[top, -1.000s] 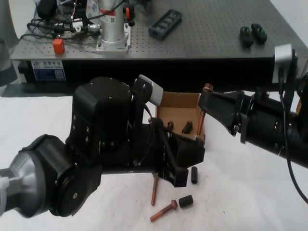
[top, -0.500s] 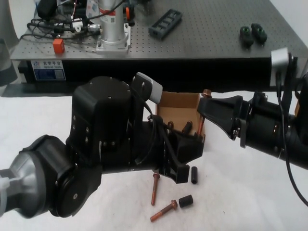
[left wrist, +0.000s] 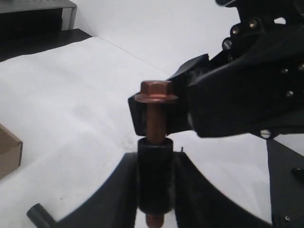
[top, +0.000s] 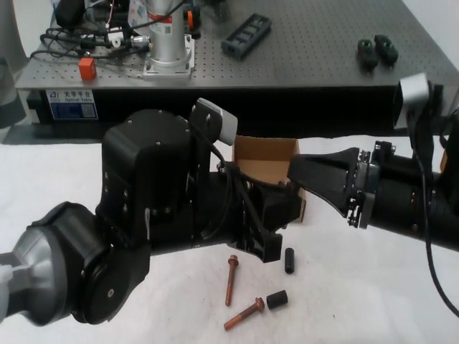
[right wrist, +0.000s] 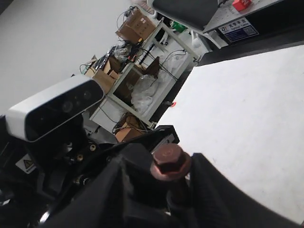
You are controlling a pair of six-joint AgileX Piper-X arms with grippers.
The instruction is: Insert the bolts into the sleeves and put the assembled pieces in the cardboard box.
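Over white cloth (left wrist: 71,95): left jaws tight on sleeve (left wrist: 154,175), right jaws seemingly on bolt (left wrist: 156,116).

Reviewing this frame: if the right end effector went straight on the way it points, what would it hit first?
Most likely the left end effector, just ahead of its tip: the right end effector grips the bolt seated in the sleeve that the left one holds. Depth is uncertain.
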